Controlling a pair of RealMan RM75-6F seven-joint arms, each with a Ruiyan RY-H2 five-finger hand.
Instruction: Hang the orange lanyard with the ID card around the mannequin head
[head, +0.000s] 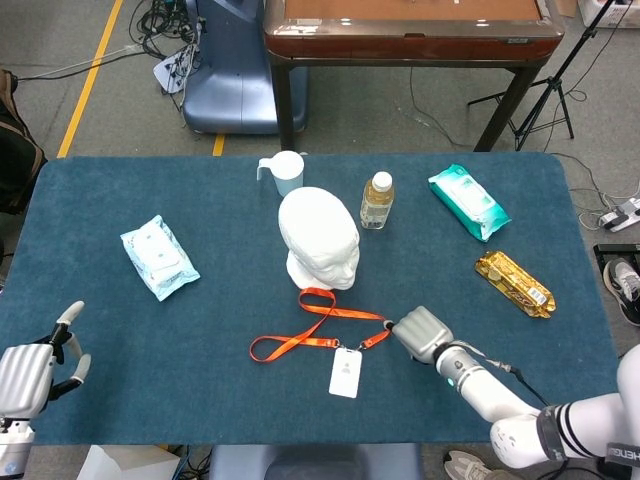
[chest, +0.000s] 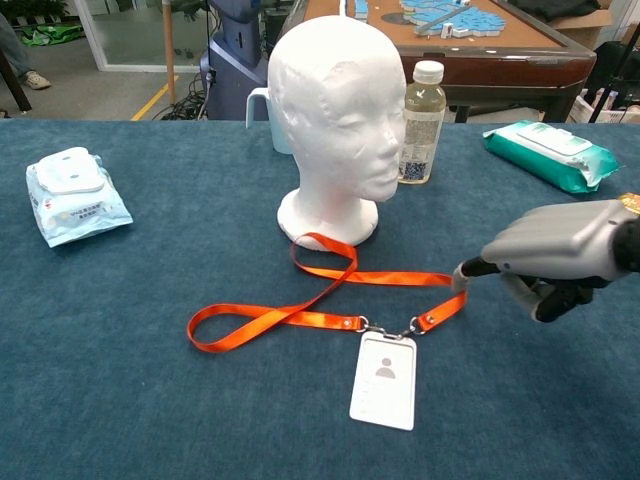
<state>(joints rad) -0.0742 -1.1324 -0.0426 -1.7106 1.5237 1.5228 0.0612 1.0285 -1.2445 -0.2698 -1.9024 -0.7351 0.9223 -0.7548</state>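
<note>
Right hand (chest: 555, 262) at 4 o'clock from mannequin head (chest: 335, 130), low over blue table (head: 120, 190), fingertip hooking a bend of orange lanyard (chest: 330, 300). Lanyard flat on cloth, crossed into a loop touching the mannequin base at 6 o'clock, second loop trailing toward 8 o'clock. ID card (chest: 384, 379) face up, clipped on, just below the strap. Left hand (head: 35, 365) at table's 8 o'clock corner, fingers spread, holding nothing. Bottle (head: 377, 200) and cup (head: 284, 172) behind the head.
</note>
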